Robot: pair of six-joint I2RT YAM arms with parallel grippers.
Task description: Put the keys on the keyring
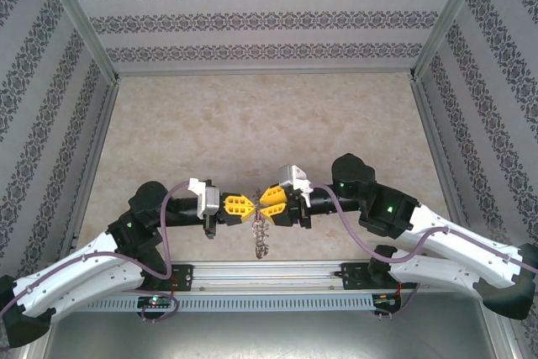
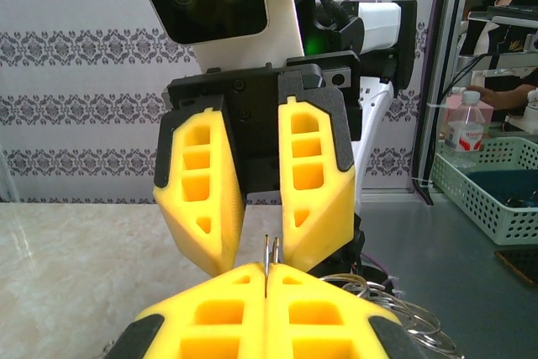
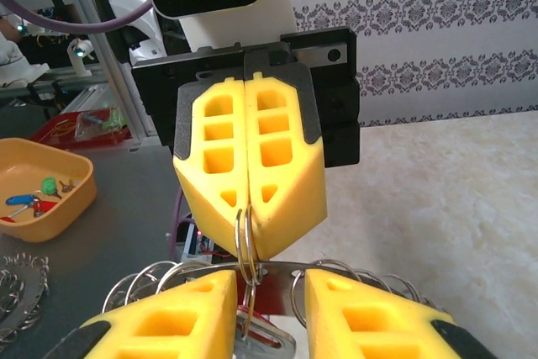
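Observation:
Both grippers meet tip to tip over the near middle of the table. My left gripper (image 1: 250,206) (image 2: 267,273) is shut on a thin double loop of silvery wire, part of the keyring (image 3: 245,237). The rest of the keyring (image 1: 261,240) dangles below as a bunch of wire loops (image 2: 408,313). In the right wrist view a key (image 3: 277,347) with red on it hangs from the pinched loop. My right gripper (image 1: 263,200) (image 3: 271,285) is open, its yellow fingers (image 3: 193,308) either side of loop and key without touching them.
An orange tray (image 3: 71,199) with small coloured keys sits off the table to one side, with a pile of wire rings (image 3: 18,292) near it. A green basket (image 2: 492,199) and a bottle (image 2: 465,128) stand beyond the frame post. Patterned walls enclose the table (image 1: 252,124).

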